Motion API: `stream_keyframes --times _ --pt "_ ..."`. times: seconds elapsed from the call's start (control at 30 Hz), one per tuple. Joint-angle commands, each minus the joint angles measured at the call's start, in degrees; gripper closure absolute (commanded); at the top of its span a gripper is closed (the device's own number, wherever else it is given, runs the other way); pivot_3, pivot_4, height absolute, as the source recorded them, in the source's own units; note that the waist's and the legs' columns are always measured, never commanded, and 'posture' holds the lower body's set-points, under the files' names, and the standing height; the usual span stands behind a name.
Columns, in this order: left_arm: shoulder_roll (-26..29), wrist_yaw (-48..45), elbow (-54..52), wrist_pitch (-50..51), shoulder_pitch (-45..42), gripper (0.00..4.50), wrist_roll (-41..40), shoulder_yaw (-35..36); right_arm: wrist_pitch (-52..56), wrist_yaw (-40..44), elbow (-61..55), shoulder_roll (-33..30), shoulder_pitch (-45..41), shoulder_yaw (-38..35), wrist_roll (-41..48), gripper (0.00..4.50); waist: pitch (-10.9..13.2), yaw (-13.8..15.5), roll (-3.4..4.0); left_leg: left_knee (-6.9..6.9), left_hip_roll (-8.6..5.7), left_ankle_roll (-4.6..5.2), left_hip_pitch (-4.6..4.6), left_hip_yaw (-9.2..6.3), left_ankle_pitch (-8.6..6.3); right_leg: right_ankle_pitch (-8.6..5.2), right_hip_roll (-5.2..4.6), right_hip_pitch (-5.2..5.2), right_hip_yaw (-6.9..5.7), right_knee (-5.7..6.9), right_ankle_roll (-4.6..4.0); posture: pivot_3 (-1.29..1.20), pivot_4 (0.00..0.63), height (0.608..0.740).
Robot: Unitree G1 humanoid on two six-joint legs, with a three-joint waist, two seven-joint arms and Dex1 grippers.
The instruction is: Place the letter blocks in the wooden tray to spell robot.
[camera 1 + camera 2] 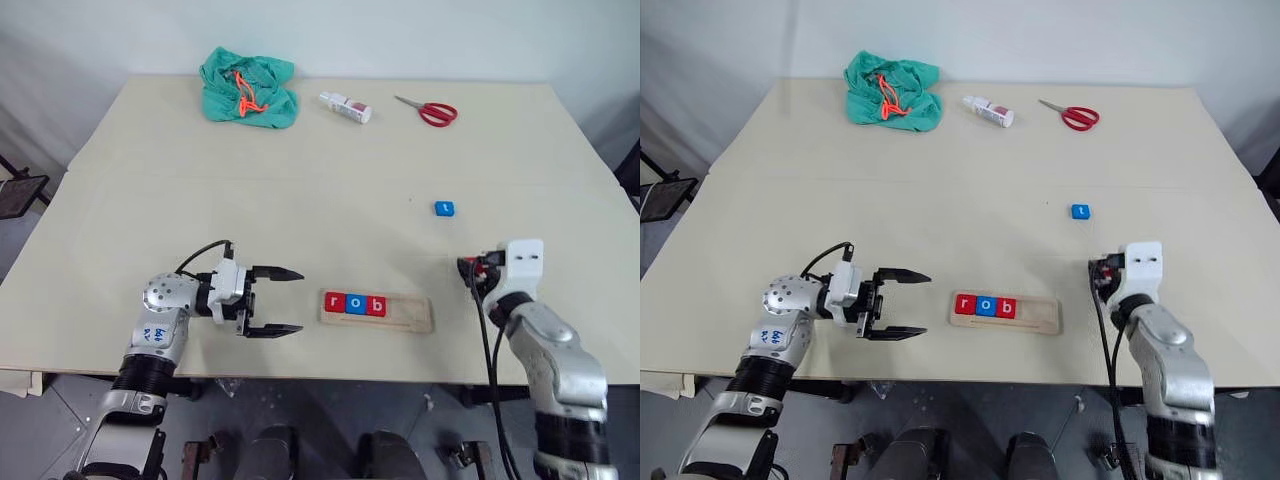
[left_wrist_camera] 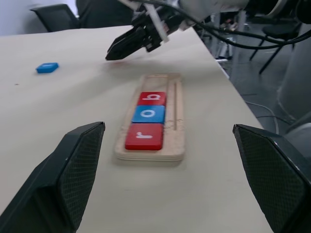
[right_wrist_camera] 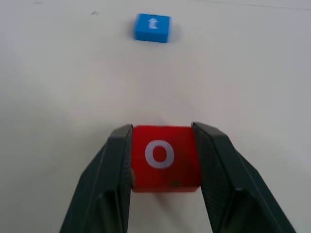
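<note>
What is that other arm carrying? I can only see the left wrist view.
Observer: The right gripper has its jaws clamped on a red o block.
Operator: What letter is on the loose blue one?
Observer: The blue block says t. It lies flat on the table.
Operator: What else is on the table?
Observer: Red scissors, a small bottle and a green cloth lie along the far edge.

table [image 1: 200, 200] bears wooden tray [image 1: 410, 318], blue t block [image 1: 444, 208], scissors [image 1: 430, 111], bottle [image 1: 345, 107], green cloth [image 1: 248, 88].
</note>
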Motion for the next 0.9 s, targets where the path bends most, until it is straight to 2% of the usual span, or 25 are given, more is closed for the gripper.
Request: stream_keyframes --times 0.03,0.27,0.4,0.43,0.5,0.63,0.77,0.9 --pt "0.1 -1.3 1.4 -1.2 -2.0 0.0 -0.6 0.6 5.4 -3.4 -9.7 2.2 3.0 -1.2 1.7 3.03 0.0 0.0 0.0 0.01 -0.01 0.0 0.0 0.02 0.0 0.0 0.0 -0.01 0.03 -0.01 0.0 0.0 0.15 0.74" --pt "0.0 -2.3 4.1 -2.2 -3.8 0.0 -0.3 0.7 13.0 -6.9 -19.2 6.7 8.5 -0.5 3.4 3.03 0.0 0.0 0.01 -0.04 0.0 -0.01 0.04 0.0 0.01 0.0 0.02 -0.03 0.05 0.03 0.0 0.0 0.15 0.74" --pt "0.0 -2.4 4.5 -2.6 -3.9 0.0 -0.2 0.7 14.7 -7.8 -20.7 8.0 9.8 -0.6 3.4 3.03 0.0 0.0 0.01 -0.05 -0.01 -0.01 0.05 0.0 0.01 0.0 0.01 -0.03 0.06 0.05 0.0 0.0 0.15 0.74" --pt "0.0 -2.4 4.6 -2.6 -3.9 0.0 -0.3 0.8 15.0 -7.7 -21.0 8.0 10.0 -0.6 3.5 2.32 0.0 0.0 0.01 -0.04 -0.01 -0.01 0.05 0.0 0.01 0.0 0.01 -0.03 0.07 0.05 0.0 0.0 0.15 0.74" --pt "0.1 -2.4 4.7 -2.7 -3.9 0.0 -0.2 0.8 15.6 -7.7 -21.6 8.0 10.1 -0.8 3.7 1.83 0.0 0.0 0.01 -0.04 0.0 -0.01 0.06 0.01 0.01 0.0 0.02 -0.03 0.07 0.05 0.0 0.0 0.15 0.74" --pt "0.1 -2.5 4.7 -2.7 -3.9 0.0 -0.4 1.0 14.7 -5.4 -20.9 6.0 9.8 -1.9 4.4 0.45 0.0 0.0 0.01 -0.05 -0.01 -0.01 0.06 0.0 0.01 0.0 0.01 -0.03 0.07 0.05 0.0 0.0 0.15 0.74" --pt "-0.2 -2.8 3.7 -2.2 -3.2 0.0 -0.7 0.6 11.0 3.8 -16.6 -1.0 9.1 -4.4 6.9 0.45 0.0 0.0 0.01 -0.02 -0.02 -0.01 0.06 0.02 0.01 0.0 0.01 -0.01 0.08 0.04 0.0 0.0 0.15 0.74" --pt "-0.6 -3.1 2.3 -1.7 -2.3 0.0 -0.8 0.0 1.8 15.6 -8.1 -9.8 9.6 -5.4 6.8 0.45 0.0 0.1 0.0 -0.03 -0.04 0.0 0.06 0.04 0.01 0.0 0.01 0.02 0.07 0.0 0.0 0.0 0.15 0.74"
